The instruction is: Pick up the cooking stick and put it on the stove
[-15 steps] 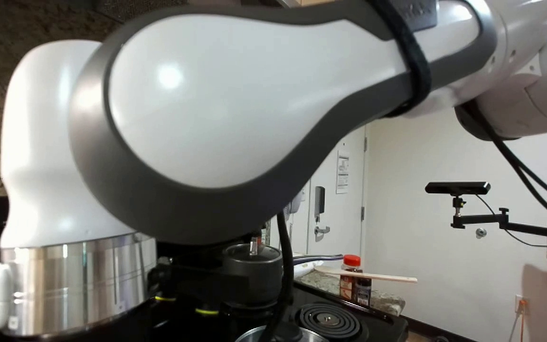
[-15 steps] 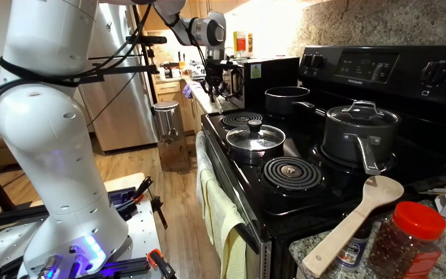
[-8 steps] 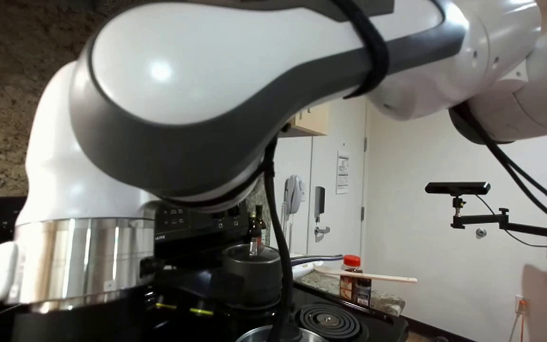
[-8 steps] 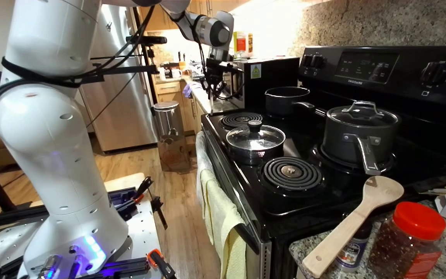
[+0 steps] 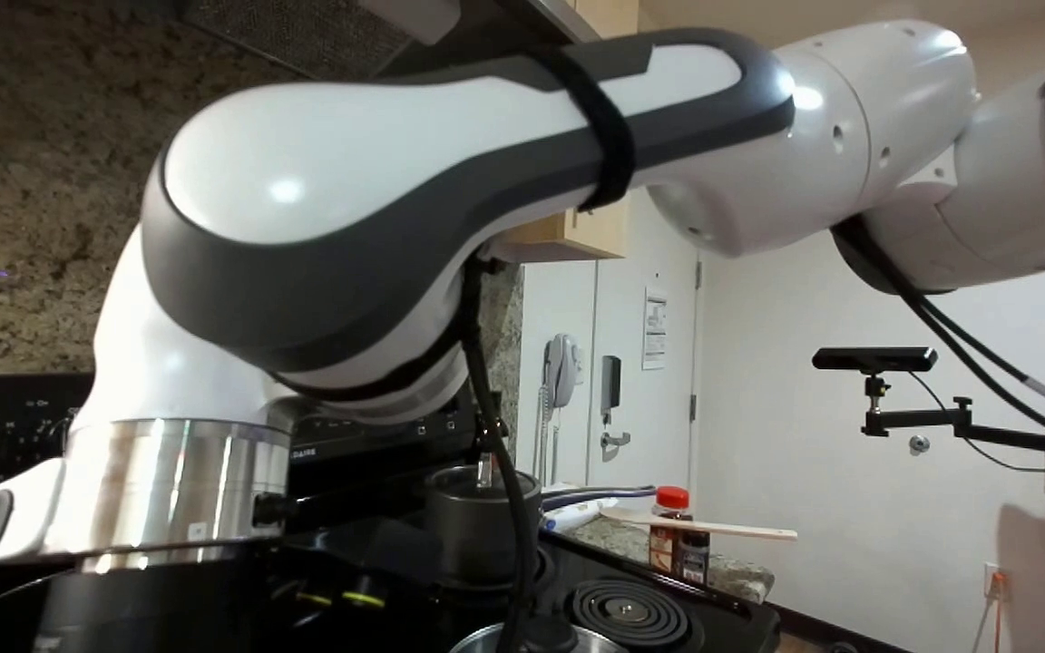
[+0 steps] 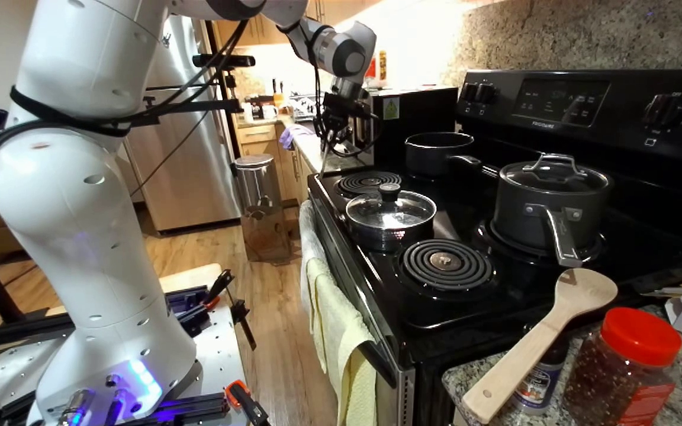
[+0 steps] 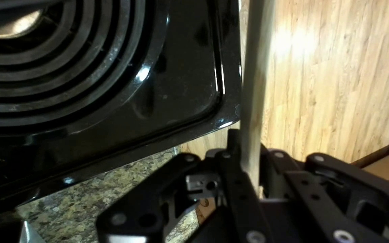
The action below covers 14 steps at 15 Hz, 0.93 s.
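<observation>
The cooking stick (image 7: 255,81), clamped in the tool (image 7: 249,143), points up the wrist view (long axis leaning slightly right).

Light's bouncing off that pale wood-grain floor (image 7: 333,81), a tall stainless-steel refrigerator (image 6: 199,183) gleaming beyond, speckled brown stone wall (image 6: 601,38) over here, and there's a white door (image 5: 659,417) beside a plain off-white wall (image 5: 849,535)!
</observation>
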### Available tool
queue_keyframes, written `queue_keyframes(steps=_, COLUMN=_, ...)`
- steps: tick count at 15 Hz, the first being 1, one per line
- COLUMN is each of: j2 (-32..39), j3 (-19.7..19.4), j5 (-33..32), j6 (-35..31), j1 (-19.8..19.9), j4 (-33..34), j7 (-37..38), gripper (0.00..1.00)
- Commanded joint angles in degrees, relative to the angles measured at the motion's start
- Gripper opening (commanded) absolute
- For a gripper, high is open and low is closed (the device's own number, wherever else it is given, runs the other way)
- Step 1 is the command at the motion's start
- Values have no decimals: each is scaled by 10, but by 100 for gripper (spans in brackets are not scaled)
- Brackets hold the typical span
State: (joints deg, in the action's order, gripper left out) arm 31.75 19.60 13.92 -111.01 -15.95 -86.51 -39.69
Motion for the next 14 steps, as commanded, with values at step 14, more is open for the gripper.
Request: queue_keyframes(steps=14, j2=-5, j3=-31, j5=-1, j6=-292, j1=34, j4=-91, j7=197, gripper=7)
